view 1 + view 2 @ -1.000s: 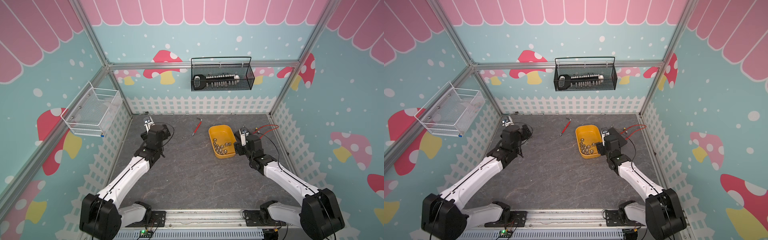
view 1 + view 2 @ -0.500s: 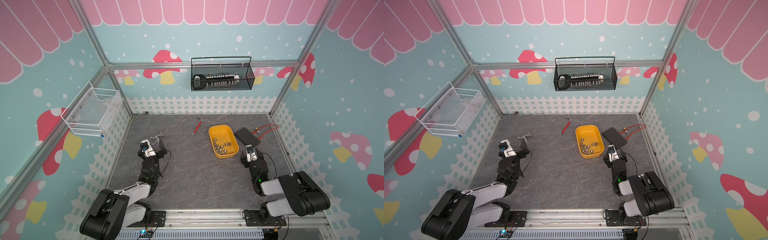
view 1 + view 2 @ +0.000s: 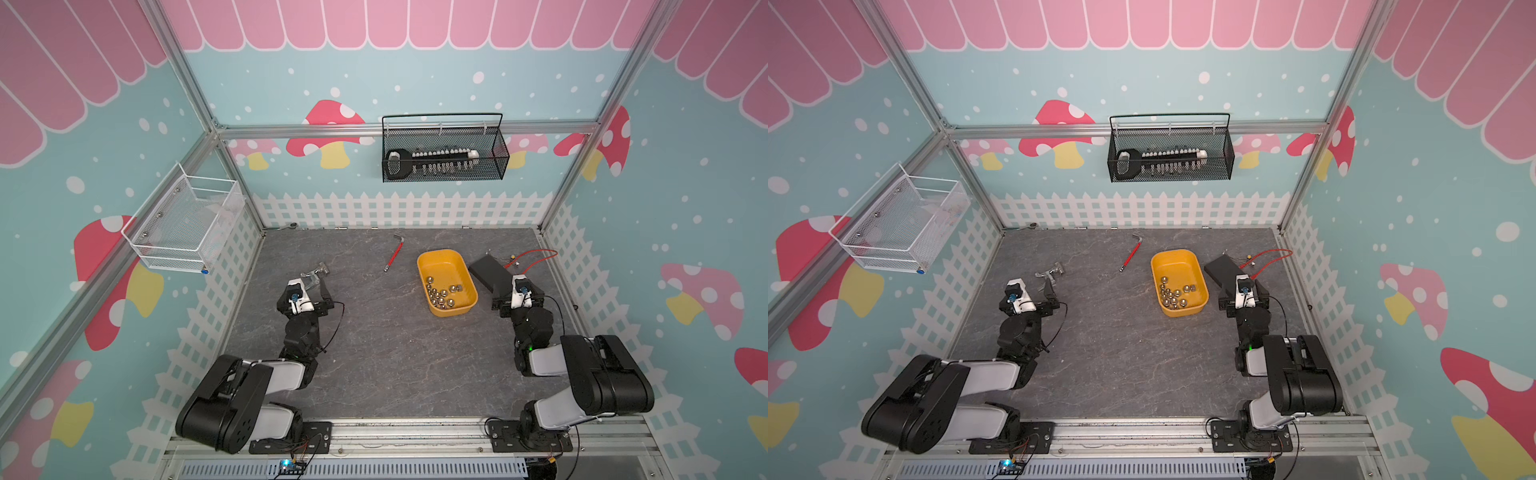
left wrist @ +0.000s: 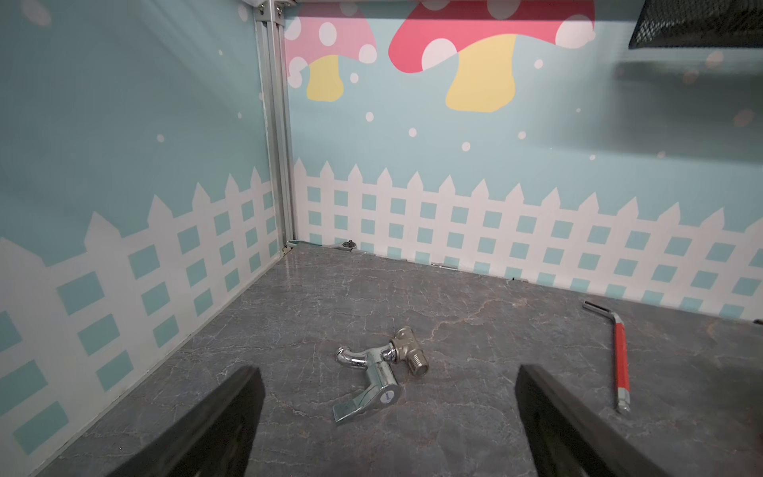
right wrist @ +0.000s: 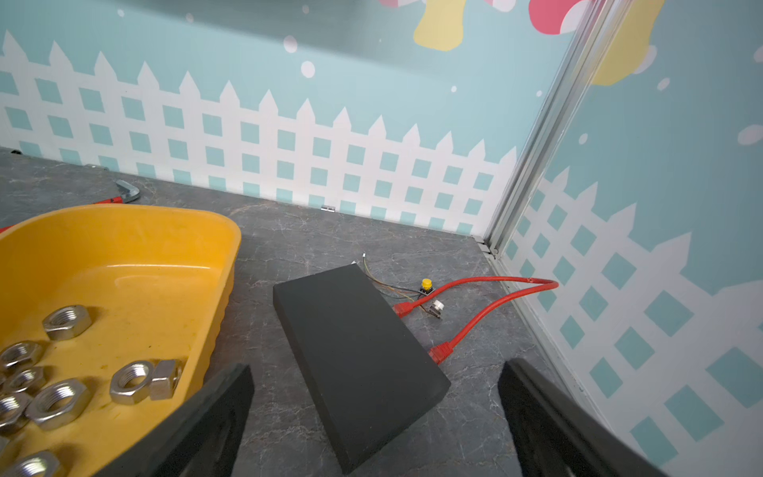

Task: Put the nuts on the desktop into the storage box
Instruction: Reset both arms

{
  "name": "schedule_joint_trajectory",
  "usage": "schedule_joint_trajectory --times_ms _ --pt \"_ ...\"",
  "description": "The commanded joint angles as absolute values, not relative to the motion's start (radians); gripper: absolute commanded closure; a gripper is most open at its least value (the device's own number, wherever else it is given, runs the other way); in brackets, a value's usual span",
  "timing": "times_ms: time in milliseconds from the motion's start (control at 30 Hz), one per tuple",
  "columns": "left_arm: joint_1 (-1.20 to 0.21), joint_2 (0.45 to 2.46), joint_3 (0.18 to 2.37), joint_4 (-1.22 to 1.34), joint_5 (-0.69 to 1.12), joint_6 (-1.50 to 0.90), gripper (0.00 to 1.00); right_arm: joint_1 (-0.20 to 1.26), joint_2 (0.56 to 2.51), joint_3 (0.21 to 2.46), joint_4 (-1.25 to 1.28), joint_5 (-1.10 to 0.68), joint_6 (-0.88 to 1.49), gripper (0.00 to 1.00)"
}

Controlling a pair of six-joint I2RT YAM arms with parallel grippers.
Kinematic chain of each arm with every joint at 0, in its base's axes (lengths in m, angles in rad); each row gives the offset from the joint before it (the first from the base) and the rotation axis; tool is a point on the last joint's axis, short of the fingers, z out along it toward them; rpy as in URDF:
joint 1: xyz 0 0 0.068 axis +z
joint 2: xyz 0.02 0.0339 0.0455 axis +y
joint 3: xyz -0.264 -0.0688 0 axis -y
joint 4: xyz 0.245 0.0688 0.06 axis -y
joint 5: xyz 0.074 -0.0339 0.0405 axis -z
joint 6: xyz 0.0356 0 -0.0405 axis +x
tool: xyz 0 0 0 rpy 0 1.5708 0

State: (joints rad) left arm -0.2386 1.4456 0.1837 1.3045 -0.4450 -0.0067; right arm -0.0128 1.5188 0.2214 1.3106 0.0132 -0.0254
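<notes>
Change: since a second ago both arms have drawn back from a long reach and folded near their bases. The right hand (image 5: 374,365), then at the box's edge, has come away from it.
Nuts: the small silver hexagonal metal nuts (image 3: 444,293) lie heaped in the storage box. They crowd the end nearest the right arm, probably because they were let go from that side.
Storage box: the shallow yellow-orange plastic tray with rounded corners (image 3: 436,254) sits flat on the right half of the tabletop, within the right arm's reach.
Tabletop: on the dark grey marble-veined tabletop (image 3: 395,365) I can spot no loose nut in any view.
Right hand: fingers spread wide, nothing between them. It is low, just beside the box, and faces a flat black rectangular block (image 3: 488,272).
Left hand: the left hand (image 4: 387,368) is also spread wide and empty. It is low over the tabletop, pointing at a chrome tap fitting (image 3: 315,274) without touching it.
Bystanders: a red-handled L-shaped wrench (image 3: 394,255) lies near the box, apart from it. A red cable (image 3: 536,255) loops beyond the block.
Progress: with every visible nut boxed and both hands empty, the folded arms look like a rest pose. The job seems done.
</notes>
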Motion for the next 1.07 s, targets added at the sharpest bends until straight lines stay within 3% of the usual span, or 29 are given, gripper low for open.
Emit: schedule_joint_trajectory --times_ms 0,167,267,1033 --pt "-0.225 1.486 0.206 1.332 -0.400 0.019 0.01 -0.015 1.523 0.216 1.299 -0.021 -0.001 0.01" --pt "-0.068 1.496 0.282 1.155 -0.120 -0.088 0.01 -0.015 1.519 0.216 1.286 -0.018 -0.003 0.01" --pt "-0.063 1.525 0.241 1.253 -0.054 -0.068 0.01 -0.015 1.517 0.218 1.282 -0.018 -0.002 0.01" --pt "-0.060 1.527 0.225 1.282 -0.049 -0.070 0.01 -0.015 1.517 0.219 1.280 -0.019 -0.002 0.01"
